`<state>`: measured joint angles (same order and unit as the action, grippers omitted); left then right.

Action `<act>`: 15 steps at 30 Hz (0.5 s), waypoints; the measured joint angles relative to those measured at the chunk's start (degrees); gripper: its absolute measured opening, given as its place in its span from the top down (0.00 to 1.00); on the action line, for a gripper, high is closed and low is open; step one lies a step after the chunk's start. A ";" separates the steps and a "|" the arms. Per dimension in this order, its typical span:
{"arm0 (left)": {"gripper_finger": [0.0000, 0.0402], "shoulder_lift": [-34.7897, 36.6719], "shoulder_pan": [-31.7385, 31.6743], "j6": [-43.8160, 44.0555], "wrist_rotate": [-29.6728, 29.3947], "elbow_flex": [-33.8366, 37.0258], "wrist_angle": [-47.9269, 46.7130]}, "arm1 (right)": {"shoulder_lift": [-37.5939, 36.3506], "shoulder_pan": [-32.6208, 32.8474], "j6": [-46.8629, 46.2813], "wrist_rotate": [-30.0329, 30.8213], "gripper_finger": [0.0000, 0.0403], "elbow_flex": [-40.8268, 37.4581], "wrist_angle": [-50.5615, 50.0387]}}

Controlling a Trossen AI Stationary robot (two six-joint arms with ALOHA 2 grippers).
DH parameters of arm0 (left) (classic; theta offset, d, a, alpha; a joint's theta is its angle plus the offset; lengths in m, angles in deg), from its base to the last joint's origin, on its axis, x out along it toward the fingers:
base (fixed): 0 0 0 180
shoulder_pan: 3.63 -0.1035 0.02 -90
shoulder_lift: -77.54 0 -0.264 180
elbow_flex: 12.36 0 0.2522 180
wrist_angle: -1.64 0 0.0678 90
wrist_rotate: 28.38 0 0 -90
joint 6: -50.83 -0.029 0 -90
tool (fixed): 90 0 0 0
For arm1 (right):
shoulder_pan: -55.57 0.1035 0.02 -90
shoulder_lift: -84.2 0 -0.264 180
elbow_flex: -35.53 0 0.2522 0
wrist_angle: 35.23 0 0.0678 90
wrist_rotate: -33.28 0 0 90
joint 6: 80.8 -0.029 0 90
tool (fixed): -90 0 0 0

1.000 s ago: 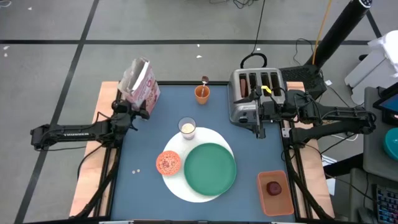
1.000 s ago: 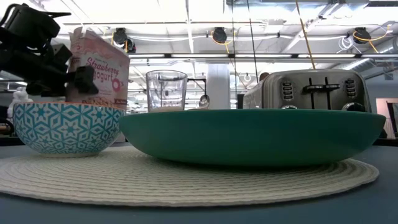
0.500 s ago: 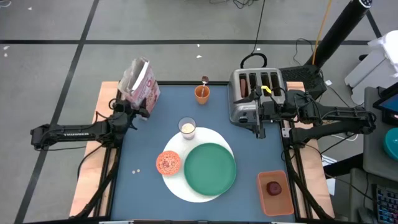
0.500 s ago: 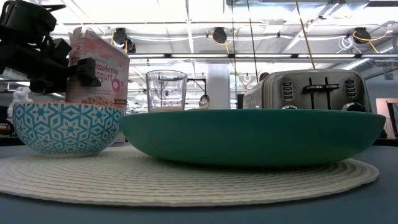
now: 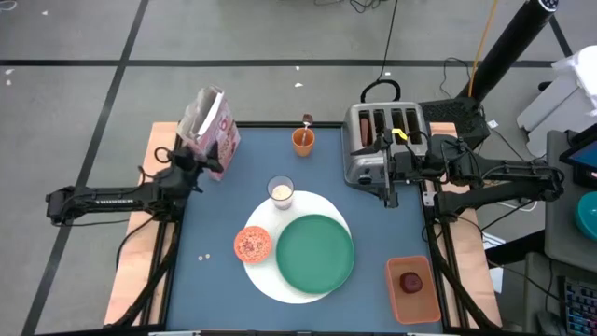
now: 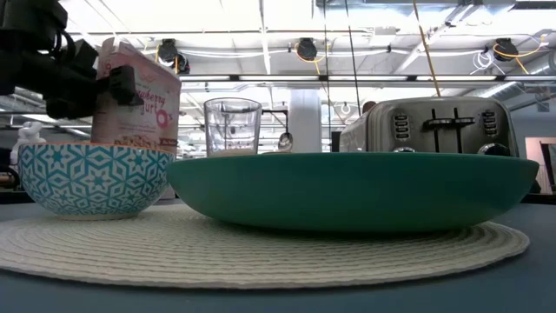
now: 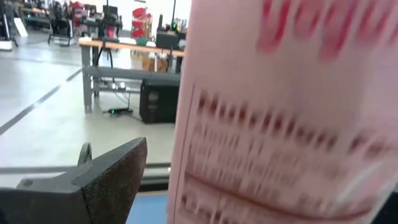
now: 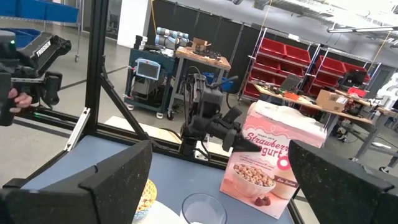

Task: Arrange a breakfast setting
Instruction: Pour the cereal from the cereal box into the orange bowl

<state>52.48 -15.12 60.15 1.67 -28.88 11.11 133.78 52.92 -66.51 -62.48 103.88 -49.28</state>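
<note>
Where the table carries the setting, we see a round white mat (image 5: 297,250) of coiled woven cord lying flat on the blue surface. On it rests a large green plate (image 5: 315,252), smooth and shallow, beside a small bowl (image 5: 252,245) whose inside shows orange from above and whose outer wall bears a teal geometric pattern in the low view. At the mat's far edge stands a clear cylindrical glass of milk (image 5: 281,192). Beyond it stands an orange cup (image 5: 303,141) with a spoon (image 5: 306,121) in it. A brushed silver four-slot toaster (image 5: 381,142) sits at the far right. A dark red fruit (image 5: 410,281) lies in a rectangular orange tray (image 5: 411,289) at the near right corner.

At the far left corner, the pink cereal box (image 5: 211,126), a cardboard carton with its top flaps open, stands upright. We find the left gripper (image 5: 201,161) at this box with its fingers spread wide, one on either side of the carton; we cannot tell whether they touch it. The right gripper (image 5: 389,194) hangs just in front of the toaster, fingers wide apart and empty.
</note>
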 joint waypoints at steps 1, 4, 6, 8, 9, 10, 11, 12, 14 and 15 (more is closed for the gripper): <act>0.02 0.00 0.00 -1.28 -0.01 0.00 1.33 | 0.00 0.00 0.01 0.00 0.09 0.00 0.00; 0.02 -0.02 0.00 -4.74 -0.02 -0.02 4.92 | 0.00 -0.02 0.03 0.00 0.09 0.00 0.00; 0.02 -0.02 0.00 -6.46 -0.02 -0.02 7.04 | 0.00 0.00 0.03 0.00 0.09 0.00 0.01; 0.02 -0.02 0.00 -7.79 -0.02 -0.02 8.86 | 0.00 0.00 0.05 0.00 0.09 0.00 0.00; 0.02 -0.02 0.00 -8.31 -0.02 -0.02 9.77 | 0.00 0.00 0.05 0.00 0.09 0.00 0.00; 0.02 -0.02 0.00 -8.94 -0.02 -0.02 10.52 | 0.00 0.00 0.05 0.00 0.09 0.00 0.00; 0.02 -0.02 0.00 -9.56 -0.02 -0.02 11.28 | 0.00 0.00 0.05 0.00 0.09 0.00 0.00; 0.02 -0.02 0.00 -10.10 -0.02 -0.02 11.97 | 0.00 0.00 0.05 0.00 0.09 0.00 0.00; 0.02 -0.02 0.00 -11.27 -0.02 -0.02 13.47 | 0.00 0.00 0.08 0.00 0.08 0.00 0.00; 0.02 -0.02 0.00 -11.81 -0.01 -0.02 14.26 | 0.00 0.00 0.08 0.00 0.08 0.00 0.00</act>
<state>52.46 -15.12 48.35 1.66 -28.90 25.38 133.78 52.92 -66.43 -62.48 103.88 -49.28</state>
